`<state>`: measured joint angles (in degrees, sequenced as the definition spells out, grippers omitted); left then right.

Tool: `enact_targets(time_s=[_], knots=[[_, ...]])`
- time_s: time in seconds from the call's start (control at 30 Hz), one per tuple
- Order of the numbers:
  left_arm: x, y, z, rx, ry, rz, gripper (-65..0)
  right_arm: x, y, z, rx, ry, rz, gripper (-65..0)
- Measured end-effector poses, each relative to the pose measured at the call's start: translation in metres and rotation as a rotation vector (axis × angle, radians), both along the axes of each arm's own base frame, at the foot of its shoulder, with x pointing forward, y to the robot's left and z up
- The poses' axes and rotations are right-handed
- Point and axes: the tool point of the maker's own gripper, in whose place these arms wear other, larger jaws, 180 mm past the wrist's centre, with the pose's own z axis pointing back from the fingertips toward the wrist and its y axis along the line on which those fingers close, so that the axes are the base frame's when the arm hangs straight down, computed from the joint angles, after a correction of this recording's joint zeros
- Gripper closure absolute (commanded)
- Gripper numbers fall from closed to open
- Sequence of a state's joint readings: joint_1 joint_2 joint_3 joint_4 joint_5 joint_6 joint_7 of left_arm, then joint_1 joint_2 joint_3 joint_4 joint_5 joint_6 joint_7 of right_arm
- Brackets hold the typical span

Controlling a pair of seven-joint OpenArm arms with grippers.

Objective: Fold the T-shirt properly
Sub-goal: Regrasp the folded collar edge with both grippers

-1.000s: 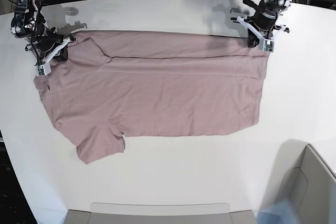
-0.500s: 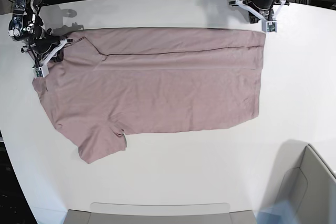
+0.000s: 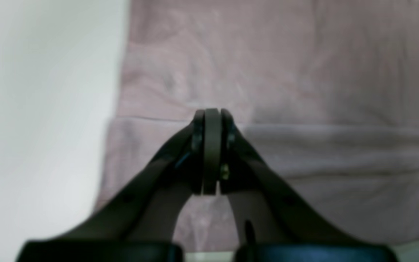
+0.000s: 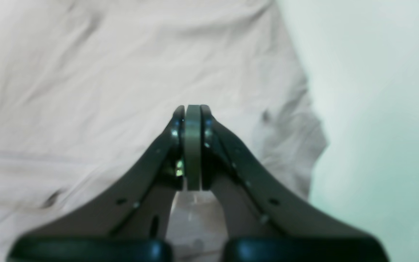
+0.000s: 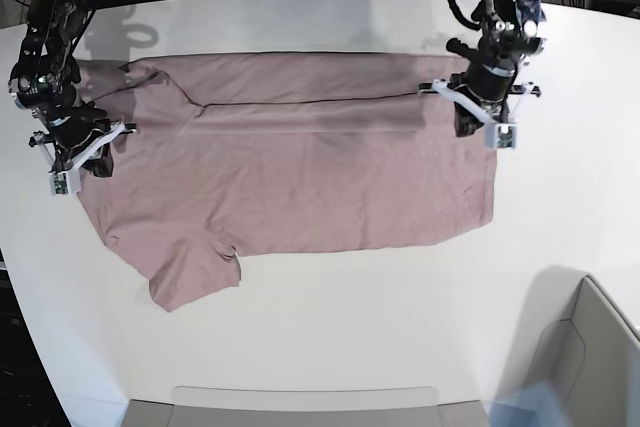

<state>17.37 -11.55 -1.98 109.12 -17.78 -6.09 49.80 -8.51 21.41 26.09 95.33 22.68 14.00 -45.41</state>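
The dusty-pink T-shirt (image 5: 300,187) lies flat on the white table (image 5: 330,337), with a sleeve at the near left and a folded band along its far edge. My left gripper (image 5: 476,119) is at the shirt's right end and shut. In the left wrist view (image 3: 211,113) its tips hover well above the folded band's edge, with the shirt (image 3: 304,72) spread beyond. My right gripper (image 5: 80,157) is at the shirt's left edge and also shut. In the right wrist view (image 4: 193,108) it hovers well above wrinkled cloth (image 4: 86,72). No cloth shows between either pair of tips.
A grey bin (image 5: 590,347) stands at the near right corner. A flat grey piece (image 5: 300,405) lies along the table's front edge. Cables and dark frames run behind the far edge. Bare table shows beside the shirt in both wrist views.
Both grippers have moved from the shirt's far edge toward the near side. The left one went past the far right corner, then came back higher over the right end. The far band did not shift with them.
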Motion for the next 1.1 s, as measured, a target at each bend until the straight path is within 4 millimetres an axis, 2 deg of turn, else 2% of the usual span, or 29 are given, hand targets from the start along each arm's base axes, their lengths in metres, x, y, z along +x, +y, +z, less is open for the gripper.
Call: enact_targets(time_s=[0.13,0.33,0.47,0.6,0.67,0.83,1.03,1.1], knots=[[0.021,-0.002,-0.018,-0.015,0.046,-0.005,0.0,-0.005,-0.011,-0.018,-0.045,0.056,-0.027,0.0],[0.0,0.001,-0.047,-0.011,0.151,0.0,0.0,-0.034,-0.007,-0.055,-0.017,0.161,-0.042,0.0],[0.001,-0.002,-0.057,-0.016,0.15,-0.007,0.0,-0.048,-0.01,-0.075,-0.002,0.221,-0.056,0.0],[-0.028,0.004,-0.08,0.035,0.21,-0.07,0.0,-0.047,-0.007,-0.078,-0.015,0.222,-0.027,0.0],[-0.039,0.01,-0.082,0.041,0.172,-0.063,0.0,-0.05,-0.005,-0.08,-0.018,0.22,-0.013,0.0],[-0.084,0.029,-0.085,0.044,0.131,-0.032,0.0,-0.054,0.004,-0.083,-0.03,0.23,0.031,0.0],[-0.094,0.03,-0.086,0.051,0.136,-0.028,0.0,-0.065,0.009,-0.085,-0.027,0.223,0.045,0.0],[-0.095,0.031,-0.085,0.053,0.137,-0.026,0.0,-0.077,0.015,-0.085,-0.029,0.232,0.061,0.0]])
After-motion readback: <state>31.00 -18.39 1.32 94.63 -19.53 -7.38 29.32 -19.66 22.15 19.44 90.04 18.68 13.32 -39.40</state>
